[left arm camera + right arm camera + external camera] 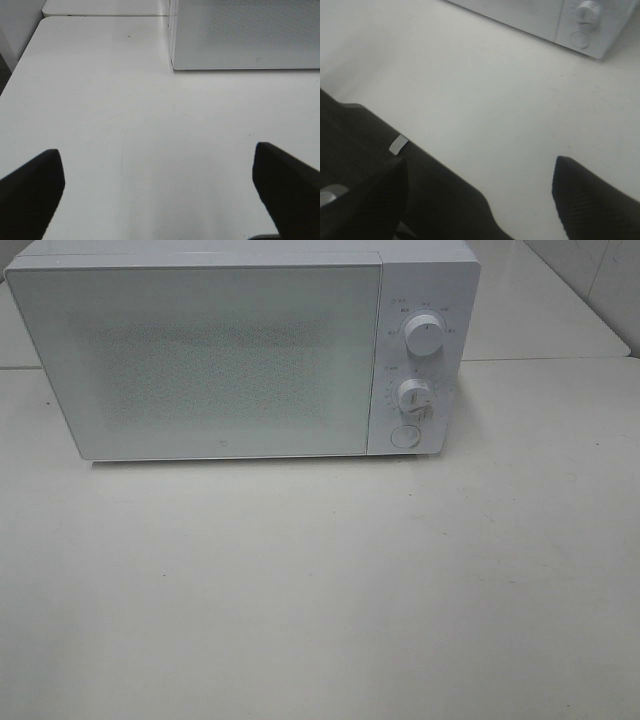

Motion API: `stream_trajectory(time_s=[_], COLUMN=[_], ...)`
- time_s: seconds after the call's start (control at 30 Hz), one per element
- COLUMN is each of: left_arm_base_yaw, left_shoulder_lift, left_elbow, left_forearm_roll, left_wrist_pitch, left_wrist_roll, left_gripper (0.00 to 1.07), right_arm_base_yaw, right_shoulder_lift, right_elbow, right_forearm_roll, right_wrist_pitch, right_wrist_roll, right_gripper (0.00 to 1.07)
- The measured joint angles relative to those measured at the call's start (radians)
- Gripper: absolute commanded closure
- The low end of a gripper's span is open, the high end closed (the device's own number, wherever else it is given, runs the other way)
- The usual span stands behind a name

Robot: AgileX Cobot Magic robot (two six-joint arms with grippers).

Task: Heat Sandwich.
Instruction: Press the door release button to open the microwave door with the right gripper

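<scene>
A white microwave (200,360) stands at the back of a pale table (320,590), its door closed, with two knobs (424,336) on its right-hand panel. In front of it, the left gripper (156,152) and right gripper (480,164) hover above the table, fingers spread apart, grasping nothing. The sandwich shows in no view; I cannot tell where it is.

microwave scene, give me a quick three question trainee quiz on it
1. True or false: the microwave door is shut.
2. How many knobs sit above the round button?
3. The left gripper is: A) open with nothing between its fingers, B) shut tight, C) clamped on the door.
Key: 1 true; 2 two; 3 A.
</scene>
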Motion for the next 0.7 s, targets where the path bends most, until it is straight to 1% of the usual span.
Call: stream_trajectory(time_s=[0.07, 0.1, 0.13, 0.2, 0.23, 0.27, 0.33, 0.37, 0.4, 0.43, 0.53, 0.57, 0.6, 0.63, 0.7], left_arm_base_yaw=[0.000, 0.000, 0.000, 0.000, 0.000, 0.000, 0.000, 0.000, 0.000, 0.000, 0.000, 0.000, 0.000, 0.000, 0.000], left_shoulder_lift=[0.000, 0.000, 0.000, 0.000, 0.000, 0.000, 0.000, 0.000, 0.000, 0.000, 0.000, 0.000, 0.000, 0.000, 0.000], left_elbow=[0.000, 0.000, 0.000, 0.000, 0.000, 0.000, 0.000, 0.000, 0.000, 0.000, 0.000, 0.000, 0.000, 0.000, 0.000], left_forearm_roll=[0.000, 0.000, 0.000, 0.000, 0.000, 0.000, 0.000, 0.000, 0.000, 0.000, 0.000, 0.000, 0.000, 0.000, 0.000], left_wrist_pitch=[0.000, 0.000, 0.000, 0.000, 0.000, 0.000, 0.000, 0.000, 0.000, 0.000, 0.000, 0.000, 0.000, 0.000, 0.000], left_wrist_roll=[0.000, 0.000, 0.000, 0.000, 0.000, 0.000, 0.000, 0.000, 0.000, 0.000, 0.000, 0.000, 0.000, 0.000, 0.000], left_gripper=[0.10, 0.10, 0.10, 0.10, 0.10, 0.10, 0.10, 0.10, 0.10, 0.10, 0.10, 0.10, 0.10, 0.10, 0.10], right_arm_base_yaw=[-0.044, -0.044, -0.085, -0.129, -0.167, -0.167, -0.208, -0.233, -0.284, -0.284, -0.356, -0.401, -0.423, -0.423, -0.462], right_shoulder_lift=[-0.046, -0.046, -0.087, -0.131, -0.169, -0.169, -0.206, -0.226, -0.263, -0.263, -0.325, -0.360, -0.379, -0.379, -0.404], right_elbow=[0.000, 0.000, 0.000, 0.000, 0.008, 0.008, 0.025, 0.037, 0.058, 0.058, 0.088, 0.103, 0.111, 0.111, 0.125], right_forearm_roll=[-0.030, -0.030, -0.063, -0.088, -0.105, -0.105, -0.112, -0.114, -0.118, -0.118, -0.122, -0.128, -0.131, -0.131, -0.134], right_wrist_pitch=[0.020, 0.020, 0.038, 0.051, 0.058, 0.058, 0.064, 0.070, 0.081, 0.081, 0.084, 0.084, 0.084, 0.084, 0.083], right_wrist_roll=[0.013, 0.013, 0.022, 0.023, 0.023, 0.023, 0.023, 0.023, 0.023, 0.023, 0.023, 0.023, 0.023, 0.023, 0.023], right_gripper=[0.31, 0.31, 0.31, 0.31, 0.31, 0.31, 0.31, 0.31, 0.31, 0.31, 0.31, 0.31, 0.31, 0.31, 0.31])
